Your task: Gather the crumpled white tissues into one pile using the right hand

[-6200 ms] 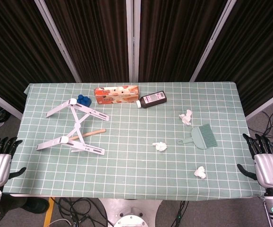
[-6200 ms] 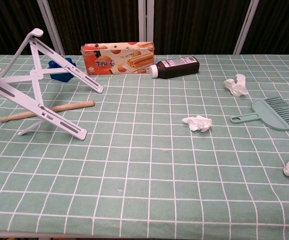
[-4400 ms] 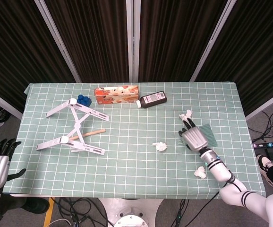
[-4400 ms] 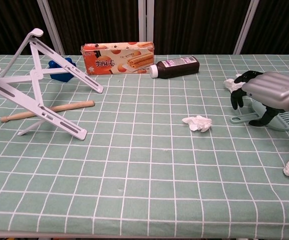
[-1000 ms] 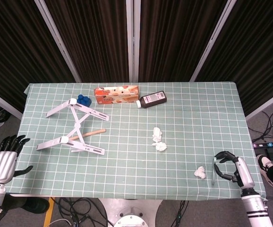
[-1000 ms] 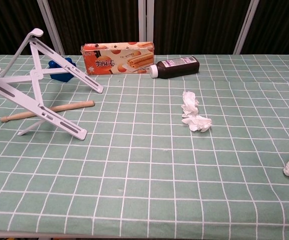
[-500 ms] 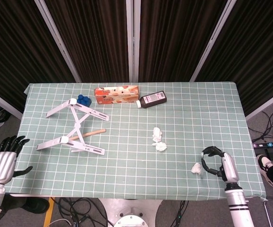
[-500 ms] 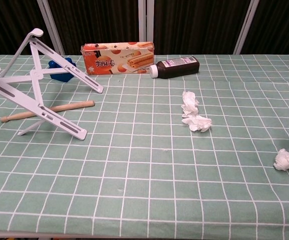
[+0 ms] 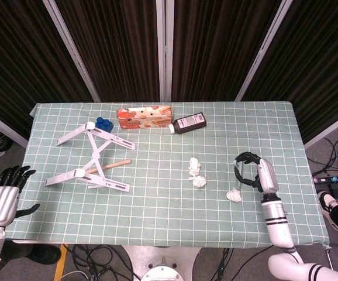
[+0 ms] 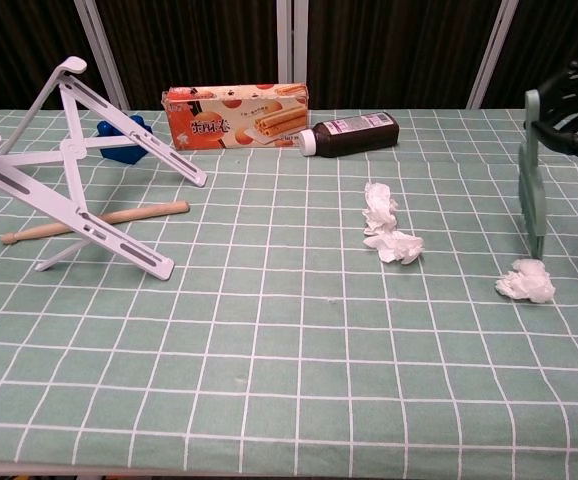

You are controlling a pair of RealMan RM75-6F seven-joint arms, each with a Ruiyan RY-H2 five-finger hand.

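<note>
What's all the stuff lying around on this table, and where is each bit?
crumpled white tissues: three; two touching mid-table, one apart near the right hand
small green hand brush: one, upright, held by right hand
white folding stand: one, left side
wooden stick: one, under the stand
blue object: one, far left
orange biscuit box: one, far edge
dark bottle: one, lying beside the box
green checked tablecloth: one
left hand: off the table, fingers apart
right hand: grips the brush

Sage-green surface (image 9: 157,193) with white grid; white tissues (image 9: 197,174); orange box (image 9: 145,118); dark bottle (image 9: 189,123), white-labelled; far-left object (image 9: 103,123) apparently blue.
</note>
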